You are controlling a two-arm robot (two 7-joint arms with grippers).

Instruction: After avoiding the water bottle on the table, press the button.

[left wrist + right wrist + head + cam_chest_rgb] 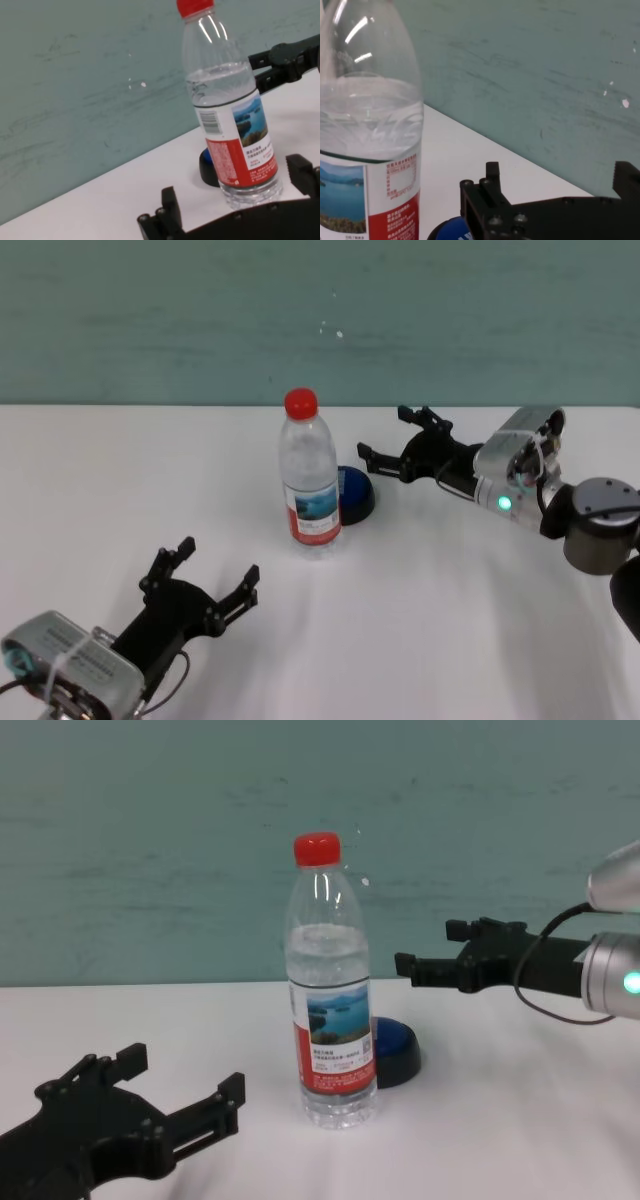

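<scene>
Hidden: button (357, 496) lying partly behind the water bottle (309, 476), only its right side showing in the head view; in the right wrist view, just a sliver of blue peeking out at the frame's lower edge.
Cut off: bottle cap missing from the right wrist view; left arm running out of the head view's near-left corner.
Right gripper (396, 438): hovering above the table (470, 590), just right of the button and behind it, fingers spread apart, holding and touching nothing.
Left gripper (215, 575): sitting low near the table's front-left, well short of the bottle, fingers splayed wide, gripping nothing.
Bottle: standing upright mid-table, clear ribbed plastic, red cap, red-and-white label with lake picture, partly filled with water.
Button: low smooth blue dome on black round base, sitting just behind-right of the bottle.
Table: flat, plain white.
</scene>
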